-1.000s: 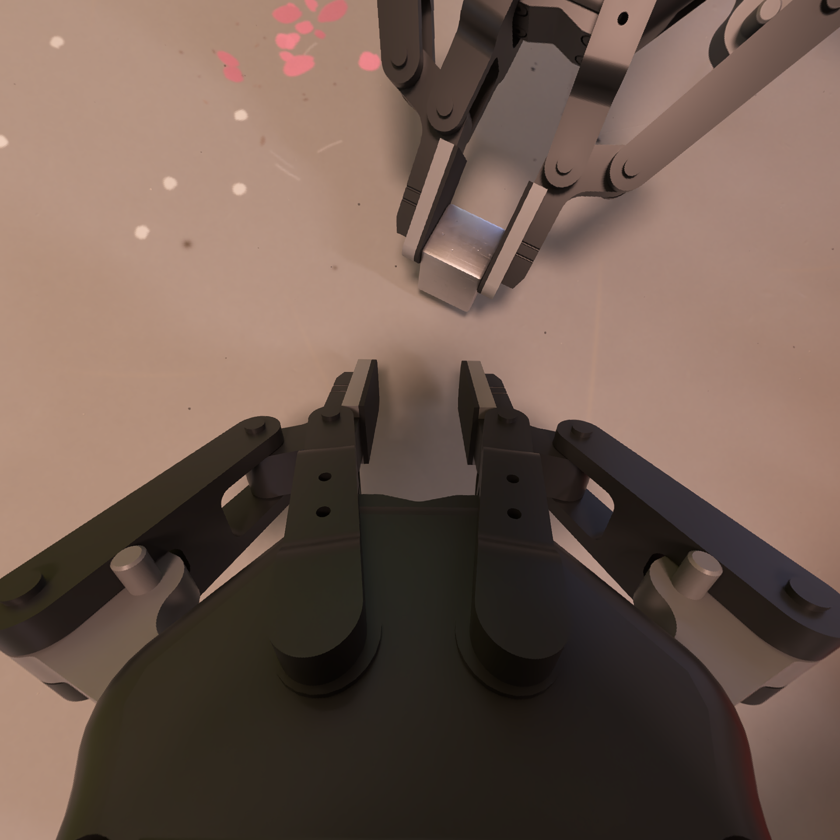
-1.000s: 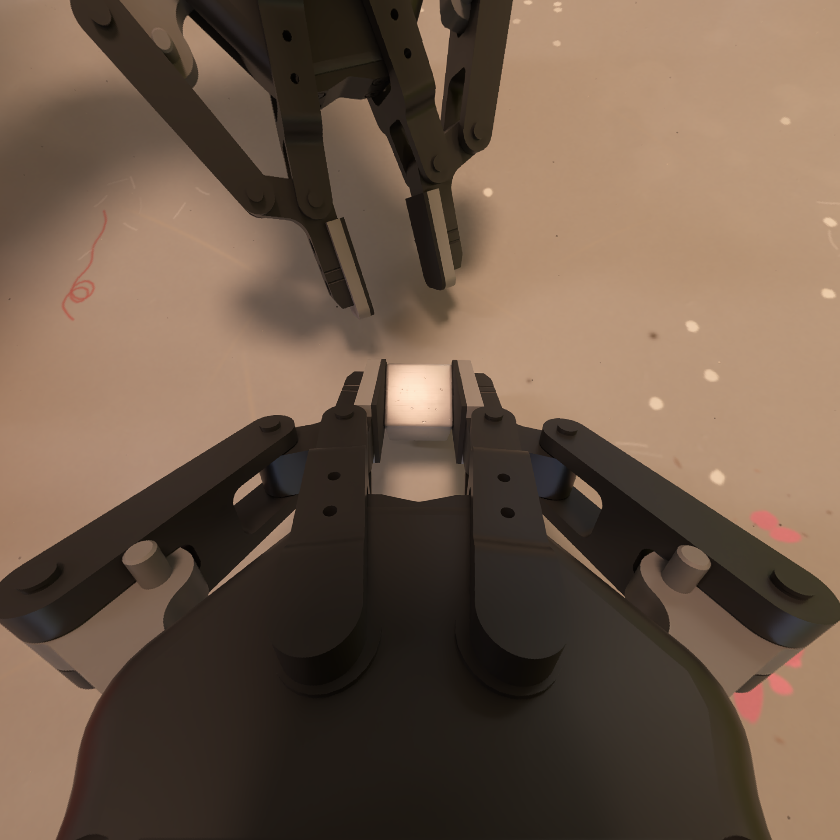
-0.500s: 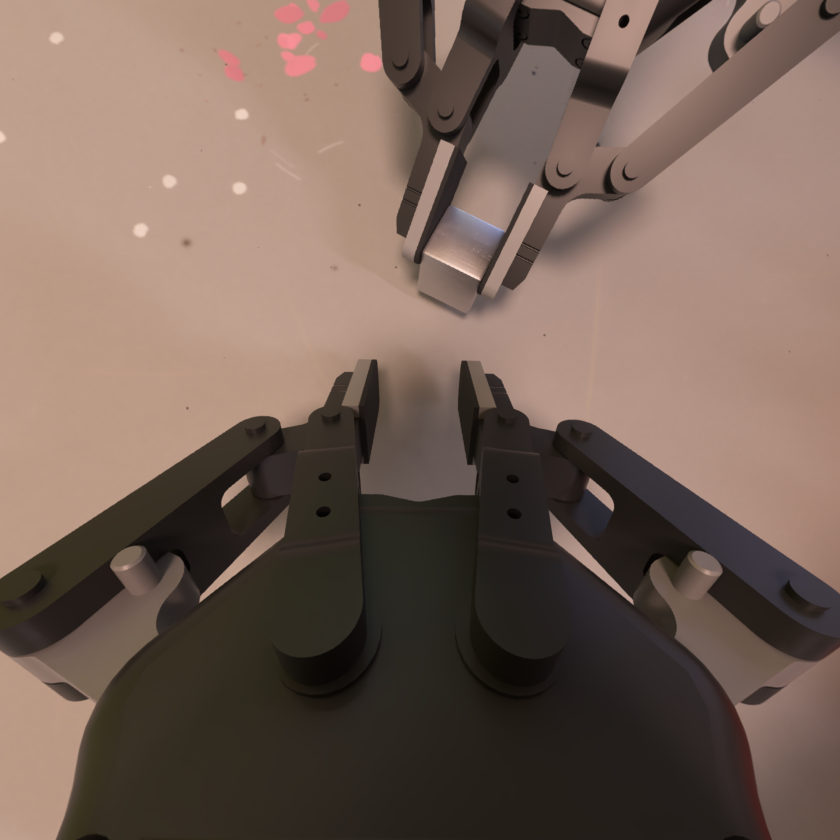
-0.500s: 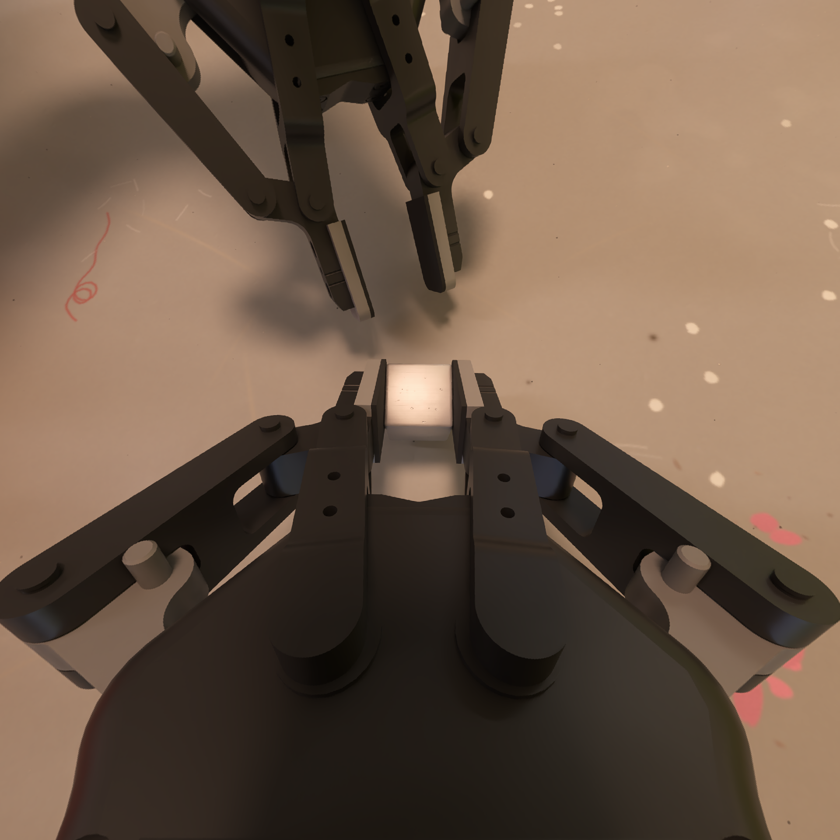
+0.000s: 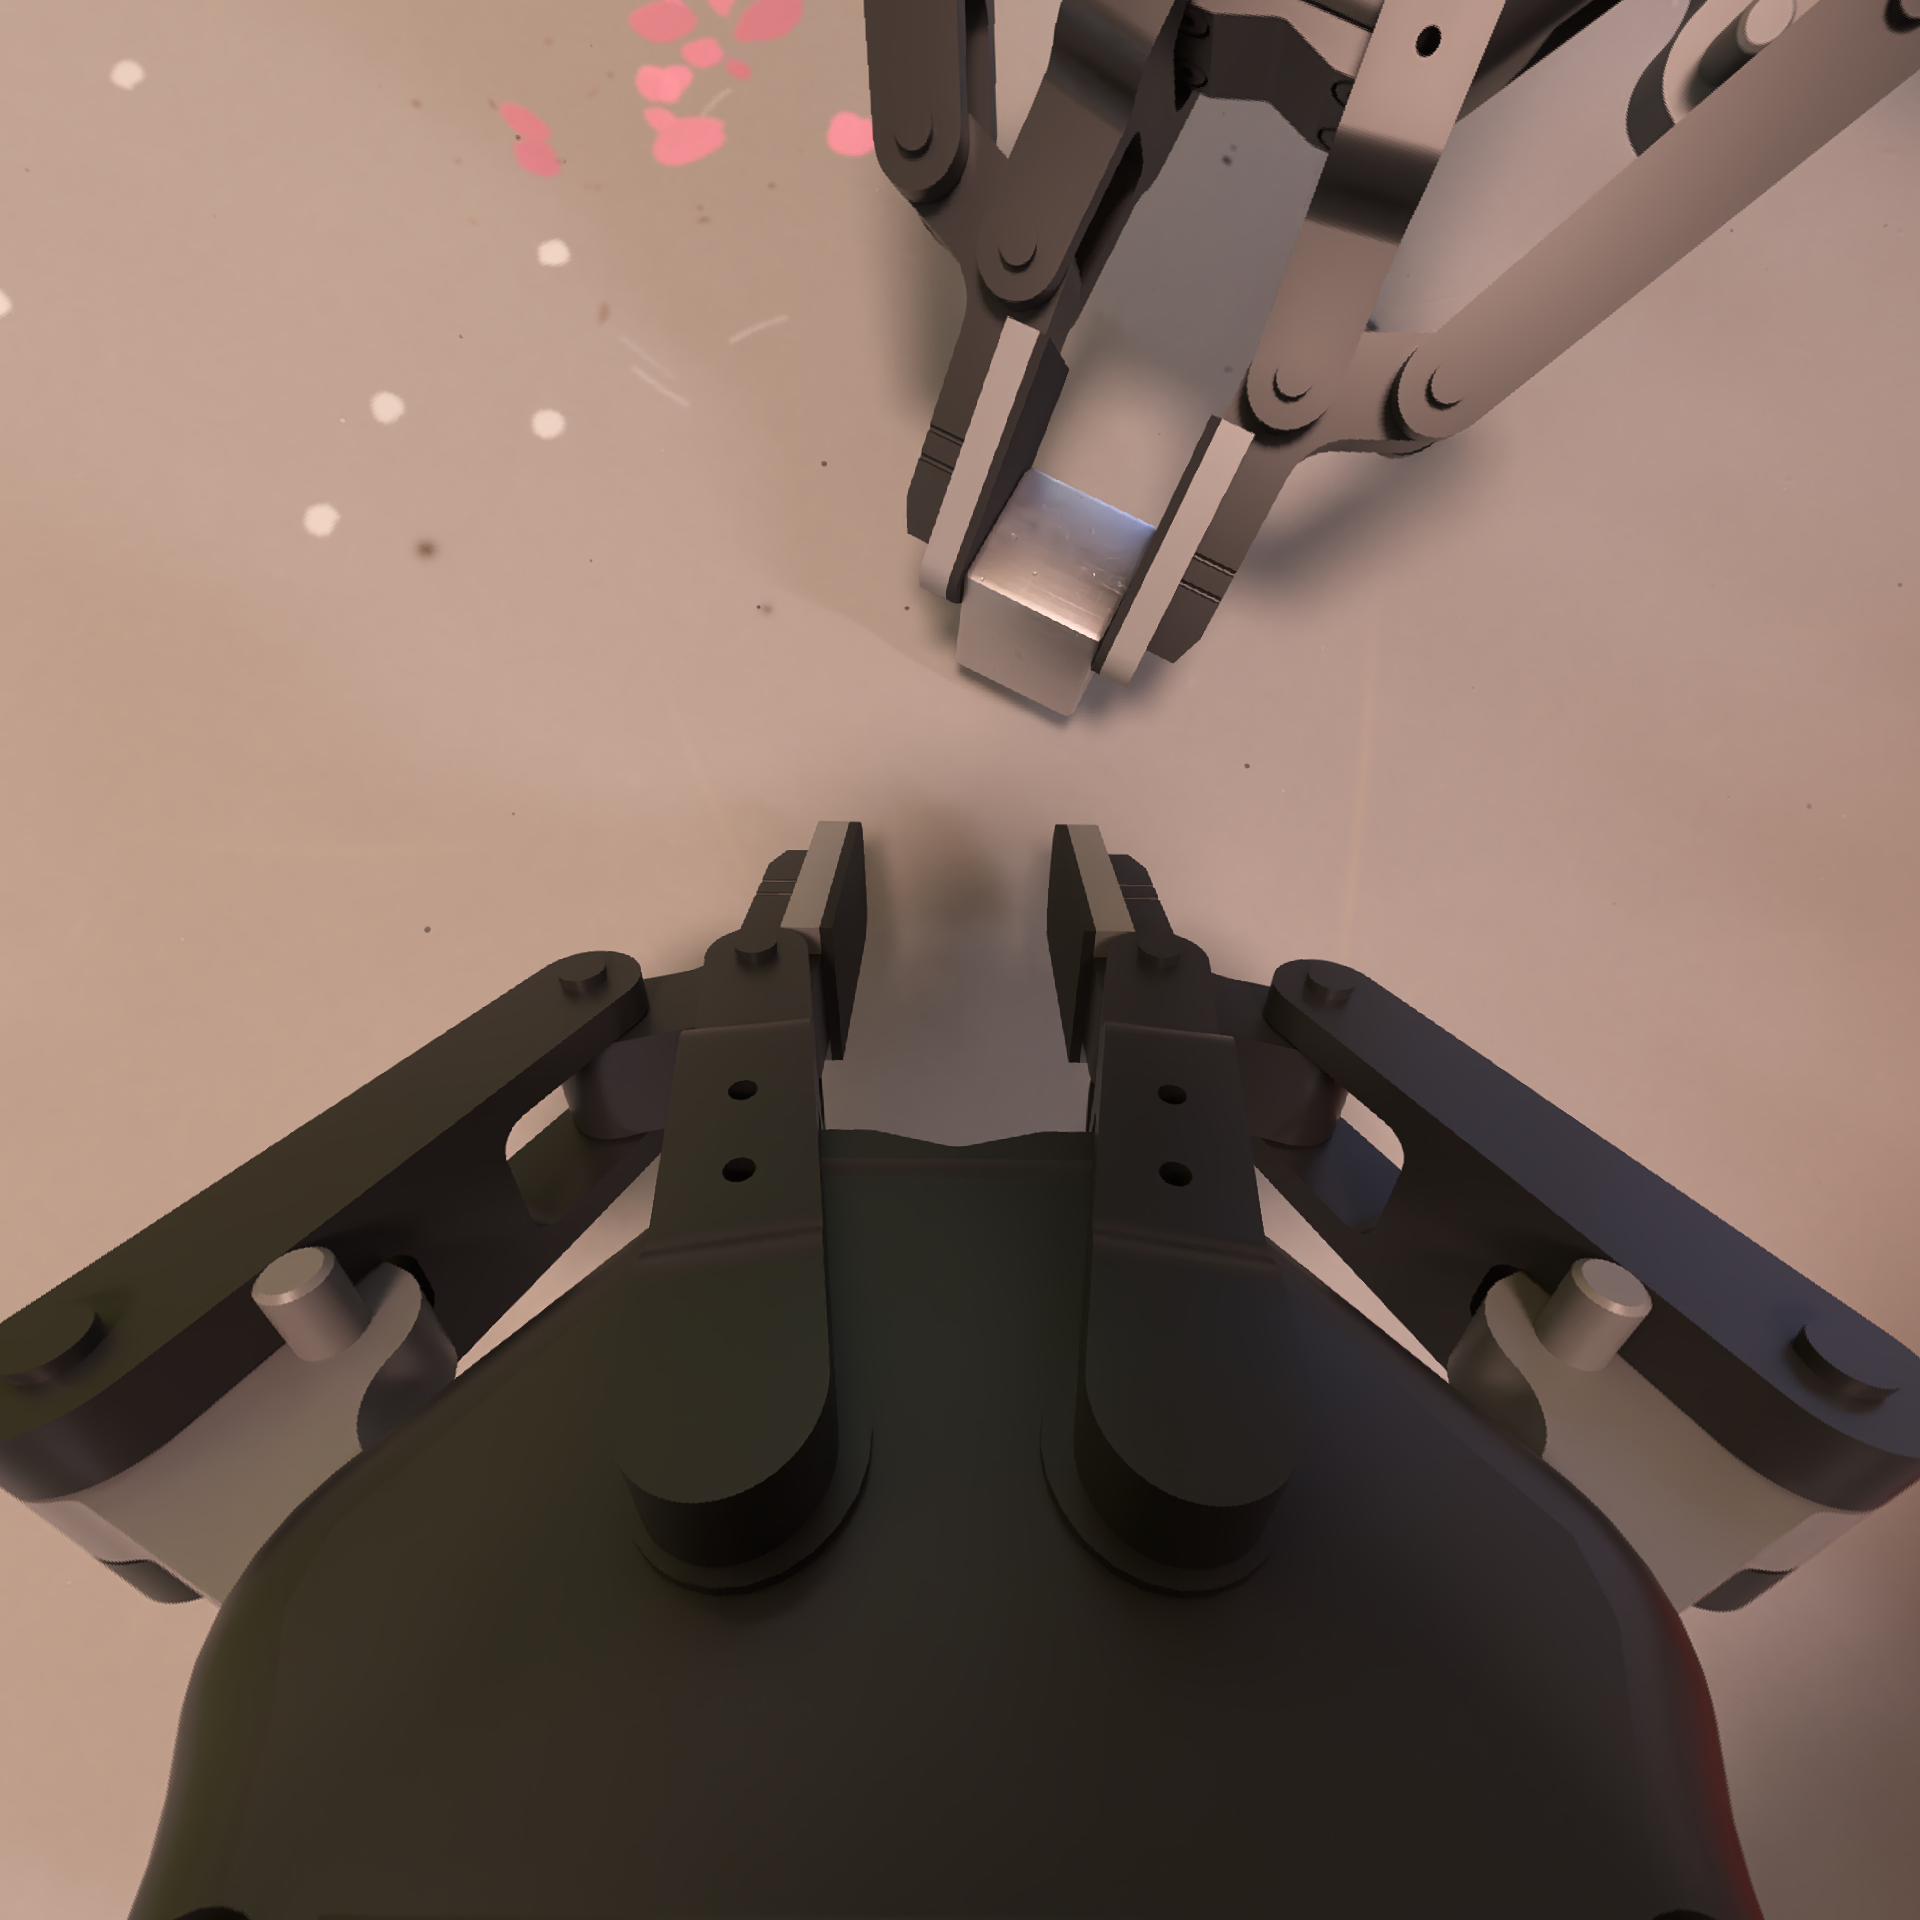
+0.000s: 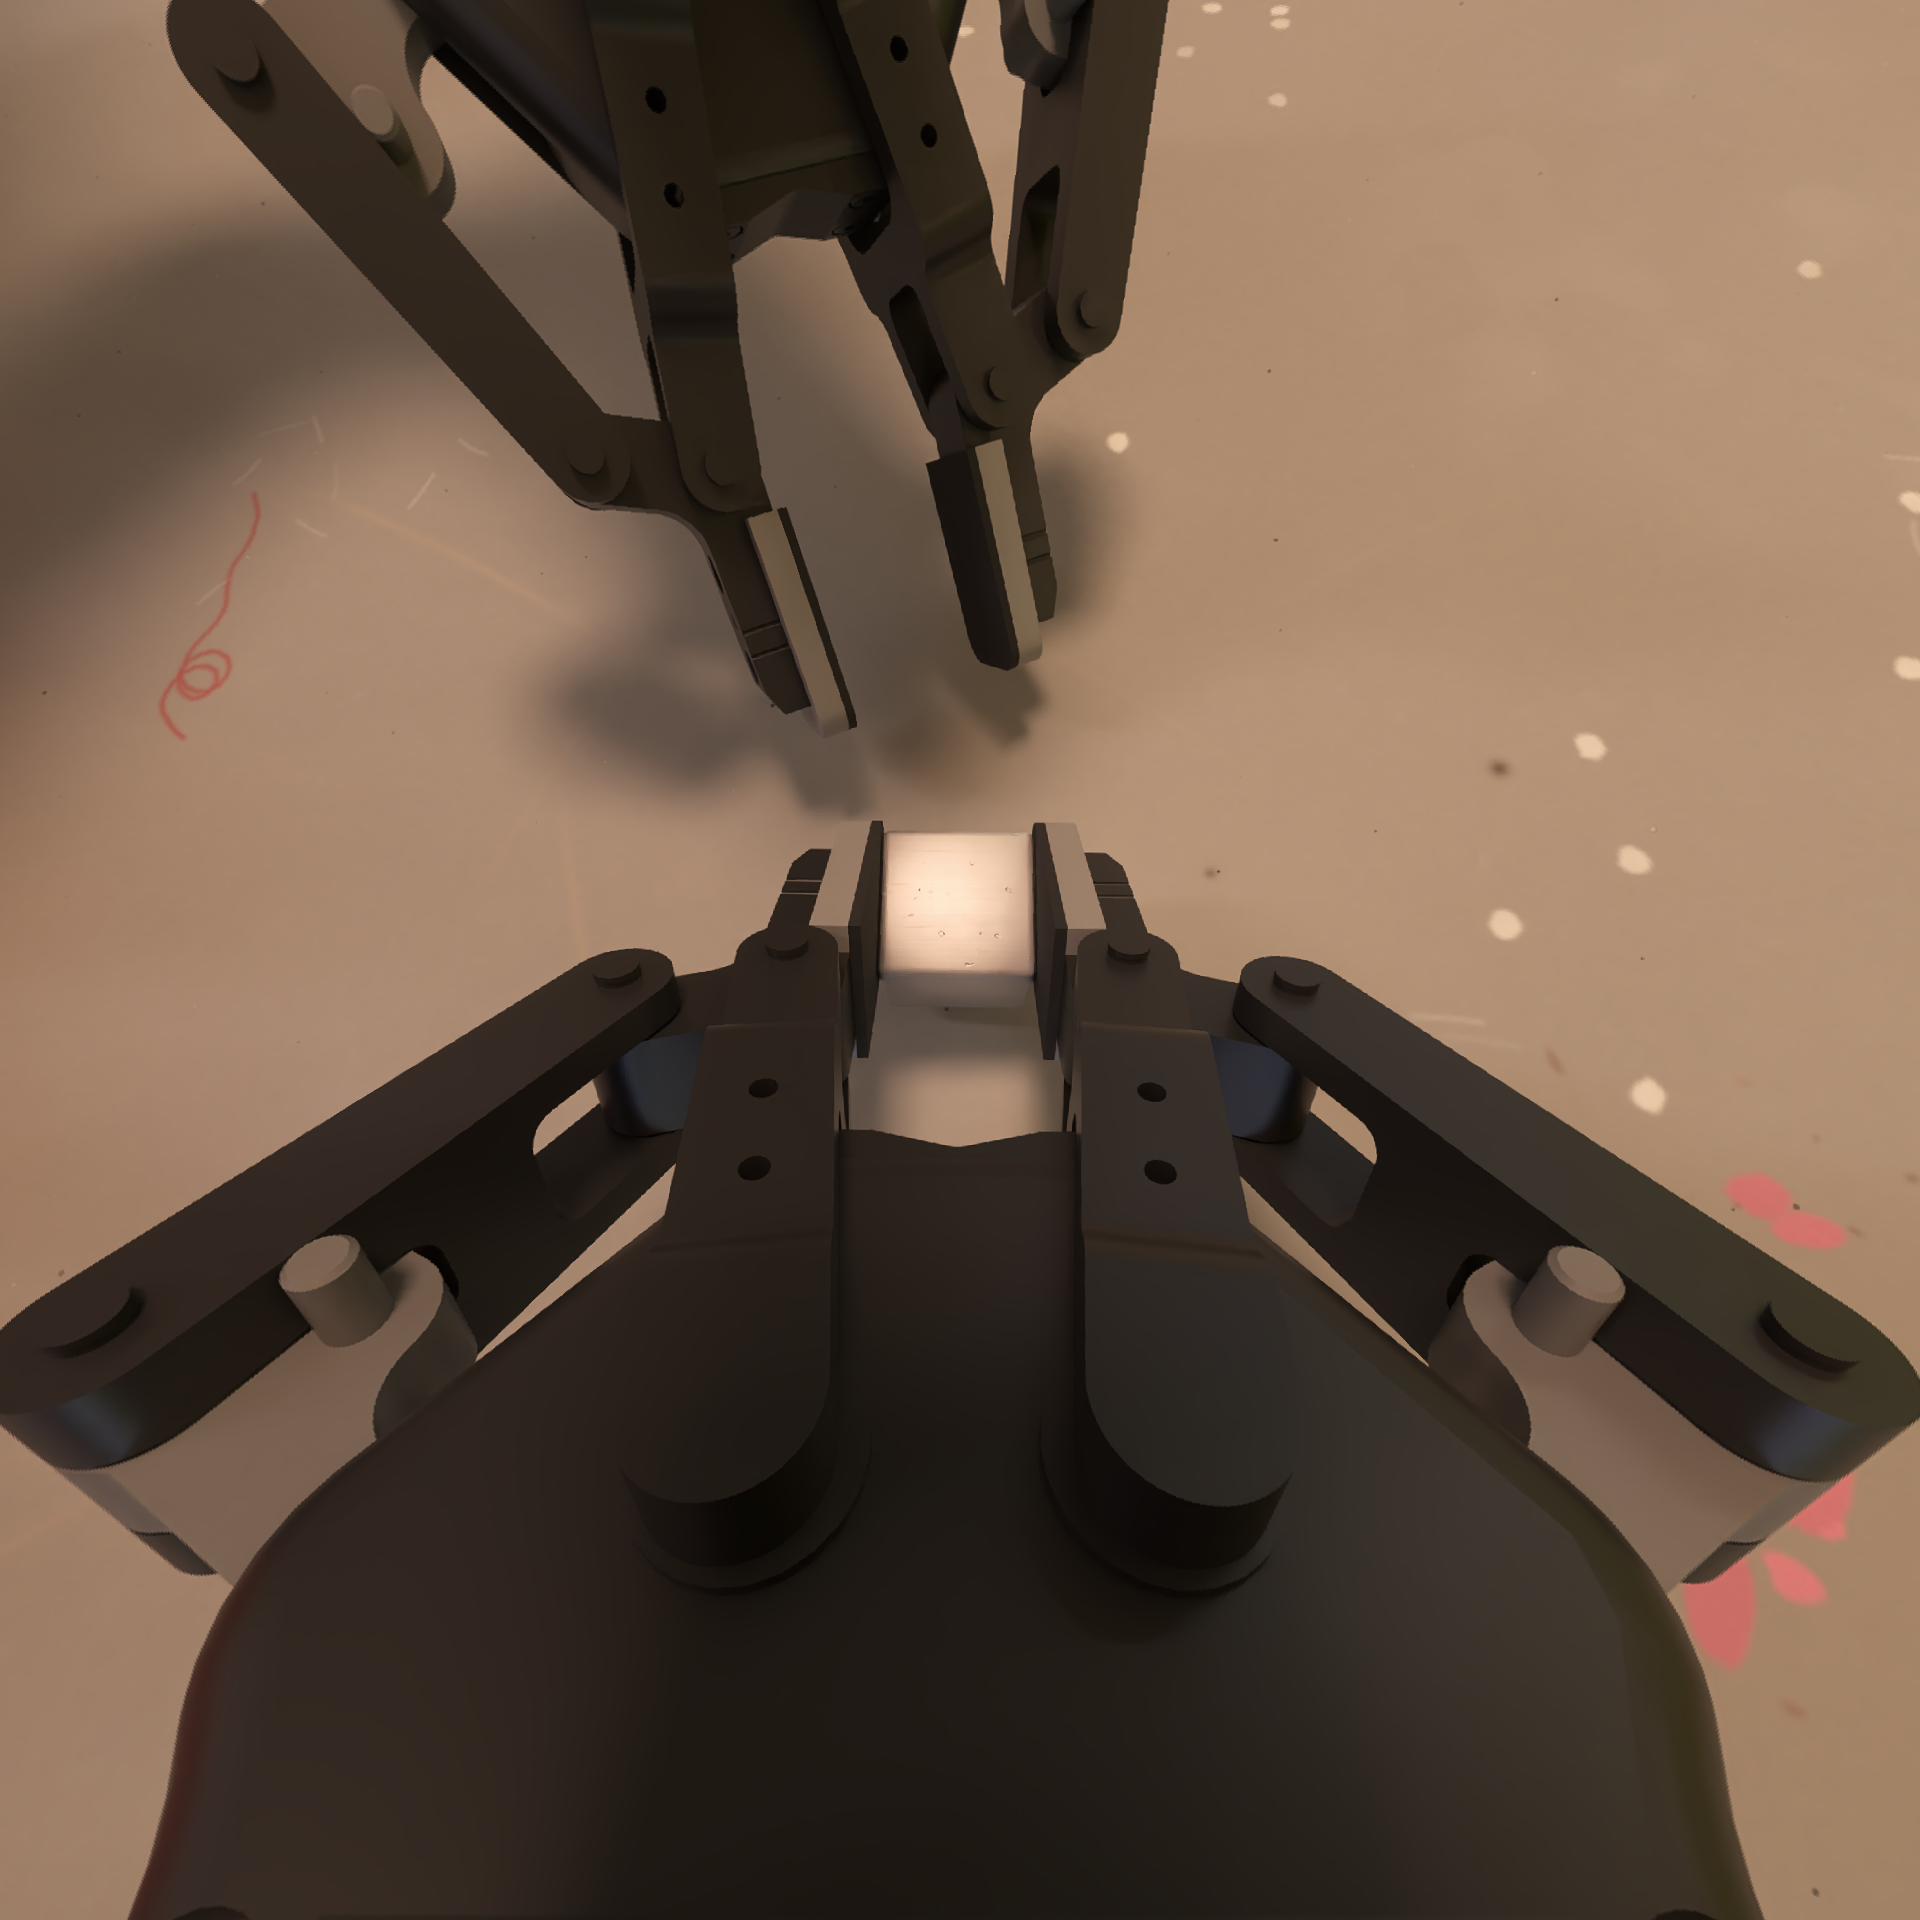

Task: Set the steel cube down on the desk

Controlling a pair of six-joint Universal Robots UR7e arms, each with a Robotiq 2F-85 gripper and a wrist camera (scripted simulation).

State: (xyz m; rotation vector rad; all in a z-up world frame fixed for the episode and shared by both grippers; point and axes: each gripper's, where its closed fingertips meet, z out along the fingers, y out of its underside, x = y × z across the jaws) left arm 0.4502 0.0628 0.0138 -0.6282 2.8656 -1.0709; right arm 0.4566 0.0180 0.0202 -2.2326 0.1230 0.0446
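The steel cube (image 6: pixel 956 914) is a small shiny block clamped between the two pads of my right gripper (image 6: pixel 956 883), which is shut on it low over the tan desk (image 6: pixel 1455 520). In the left wrist view the same cube (image 5: pixel 1039 613) shows between the right gripper's fingers (image 5: pixel 1132 582), its lower edge at or just above the desk. My left gripper (image 5: pixel 956 883) is open and empty, a short way in front of the cube. It also shows in the right wrist view (image 6: pixel 914 675), facing the cube.
The desk (image 5: pixel 312 831) bears pink paint blotches (image 5: pixel 686 104), white flecks (image 5: pixel 384 407) and a red scribble (image 6: pixel 203 665). The two grippers point at each other with a small gap between them.
The left gripper has drifted very slightly nearer in the right wrist view. Both grips are unchanged.
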